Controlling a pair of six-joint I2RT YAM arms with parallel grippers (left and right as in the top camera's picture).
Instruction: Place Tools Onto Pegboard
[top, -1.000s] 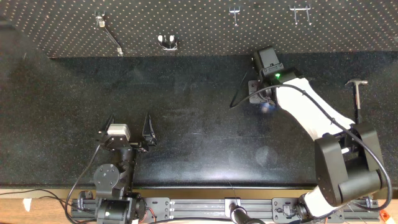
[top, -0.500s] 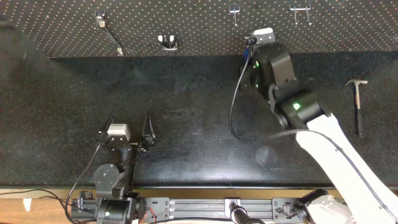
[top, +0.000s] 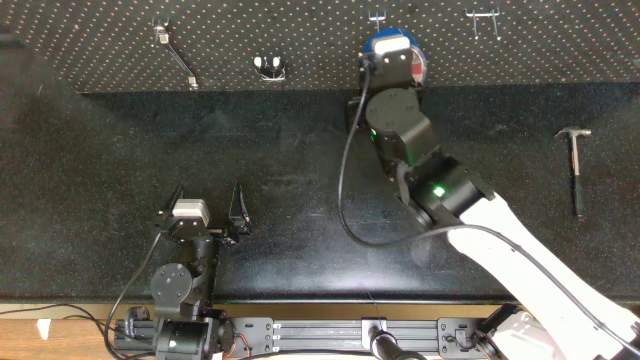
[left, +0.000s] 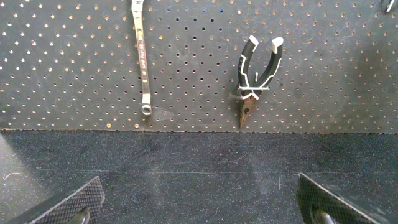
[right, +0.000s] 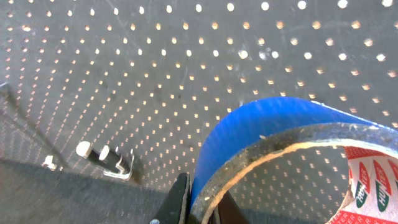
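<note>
Up went my right tool (top: 392, 60) to the pegboard (top: 300, 40), pinching the tape roll (top: 384, 41) by a hook (top: 377, 17). Left wrist view: left tool (left: 202, 208) spread wide, holding nothing. Right wrist view: tape roll (right: 267, 124) almost hung, I think.

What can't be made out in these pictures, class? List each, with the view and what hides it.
- The tape roll: in the right wrist view, cut off by the picture's edges; in the top view, mostly covered by the right arm.
- Whether it hangs on the hook: in the top view, the arm hides that.
- The wrench: in the left wrist view, one end is cut off by the edge.
</note>
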